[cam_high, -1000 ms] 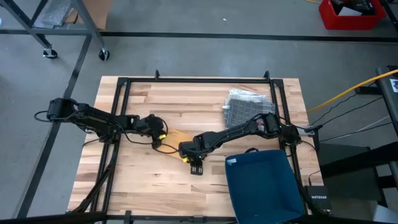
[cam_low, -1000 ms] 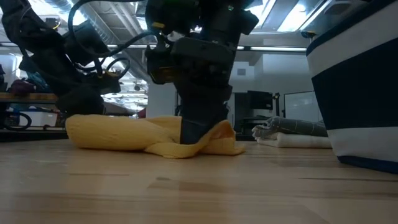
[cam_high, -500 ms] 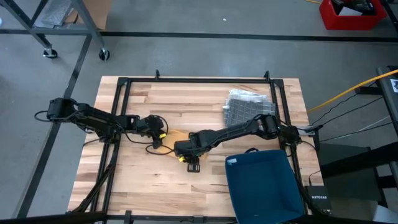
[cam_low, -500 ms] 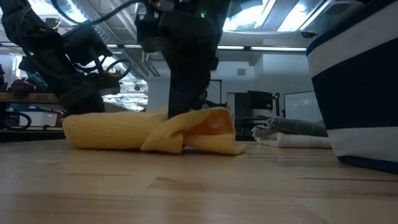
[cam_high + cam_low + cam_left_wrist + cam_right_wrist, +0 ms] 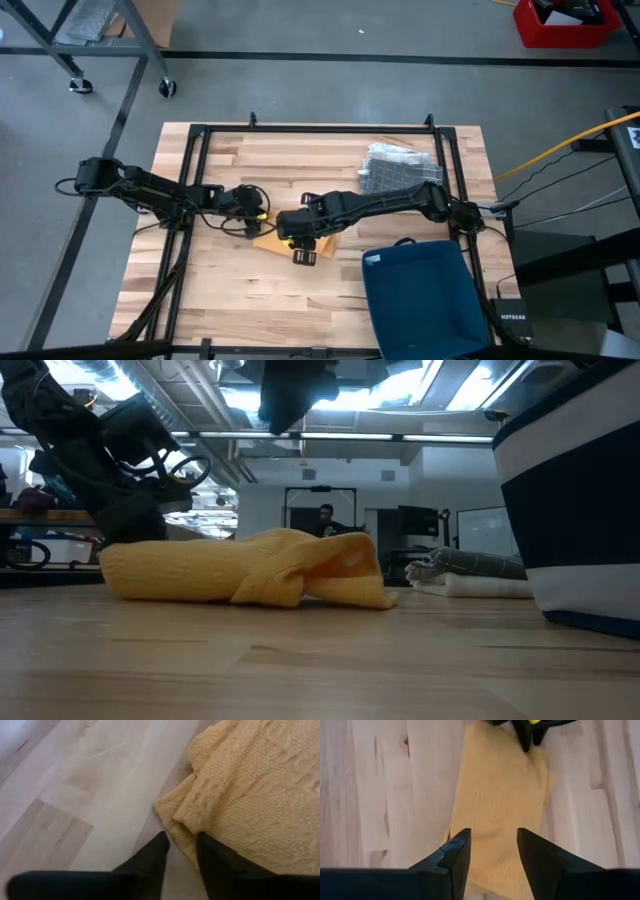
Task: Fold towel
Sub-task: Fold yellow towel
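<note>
Yellow towel folded on the table, right gripper raised over it, left gripper at its edge.

High view: the yellow towel (image 5: 268, 238) lies mostly under the right gripper (image 5: 300, 240), with the left gripper (image 5: 256, 214) at its far-left corner. Low view: the towel (image 5: 240, 568) rests bunched on the table (image 5: 320, 660), nothing holding it from above. Left wrist view: a towel (image 5: 250, 795) edge sits at the slightly parted fingertips (image 5: 162, 842); whether it is pinched cannot be told. Right wrist view: the parted, empty fingers (image 5: 457, 852) hang above the towel (image 5: 495, 805).

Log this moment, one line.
towel: folded, on table | left claw: at towel edge | right claw: open, above towel
</note>
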Controlling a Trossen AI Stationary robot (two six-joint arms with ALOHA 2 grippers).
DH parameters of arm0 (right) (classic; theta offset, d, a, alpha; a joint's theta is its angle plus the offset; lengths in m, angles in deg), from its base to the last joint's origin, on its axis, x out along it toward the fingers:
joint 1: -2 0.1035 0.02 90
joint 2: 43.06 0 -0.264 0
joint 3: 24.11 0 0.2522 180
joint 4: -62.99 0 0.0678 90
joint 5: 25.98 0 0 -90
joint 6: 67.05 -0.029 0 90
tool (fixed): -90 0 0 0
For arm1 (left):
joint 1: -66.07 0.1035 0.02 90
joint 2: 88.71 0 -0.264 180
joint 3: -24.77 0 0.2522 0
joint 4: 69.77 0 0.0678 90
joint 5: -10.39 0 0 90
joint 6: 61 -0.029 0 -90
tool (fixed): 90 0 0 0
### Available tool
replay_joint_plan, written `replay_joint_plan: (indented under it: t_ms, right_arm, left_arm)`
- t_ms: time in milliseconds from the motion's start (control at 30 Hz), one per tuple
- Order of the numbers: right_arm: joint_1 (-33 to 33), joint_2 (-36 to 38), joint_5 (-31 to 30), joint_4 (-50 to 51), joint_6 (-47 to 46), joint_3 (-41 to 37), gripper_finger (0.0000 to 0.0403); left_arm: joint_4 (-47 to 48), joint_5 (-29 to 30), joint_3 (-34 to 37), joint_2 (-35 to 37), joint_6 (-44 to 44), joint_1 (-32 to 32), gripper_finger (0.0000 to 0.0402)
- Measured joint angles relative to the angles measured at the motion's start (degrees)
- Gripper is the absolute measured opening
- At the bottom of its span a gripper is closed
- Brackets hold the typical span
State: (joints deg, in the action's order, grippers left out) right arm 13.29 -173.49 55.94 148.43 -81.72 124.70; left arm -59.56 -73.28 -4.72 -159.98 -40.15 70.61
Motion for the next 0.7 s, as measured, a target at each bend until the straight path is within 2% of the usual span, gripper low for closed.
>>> replay_joint_plan:
  t_ms: [133,233,333,467,700]
  right_arm:
    - [0.0,1.5,0.1,-0.1,-4.0,-0.8,0.0165]
    - [0.2,1.9,0.1,3.4,-7.6,-0.3,0.0165]
    - [0.7,3.3,-0.9,6.2,-8.7,-0.2,0.0165]
    - [1.4,6.9,-4.3,9.5,-8.4,-0.2,0.0165]
    - [2.7,12.9,-8.0,14.4,-1.7,-0.2,0.0165]
  left_arm:
    - [-0.3,-0.1,0.0,0.0,0.0,0.0,0.0148]
    - [-0.9,-0.2,0.0,0.0,1.6,0.0,0.0166]
    - [-2.8,-0.1,0.1,-0.1,3.7,0.0,0.0170]
    - [-4.9,0.0,-0.6,-0.2,2.2,0.0,0.0166]
    - [-5.5,-0.2,-2.6,-0.1,0.1,0.0,0.0160]
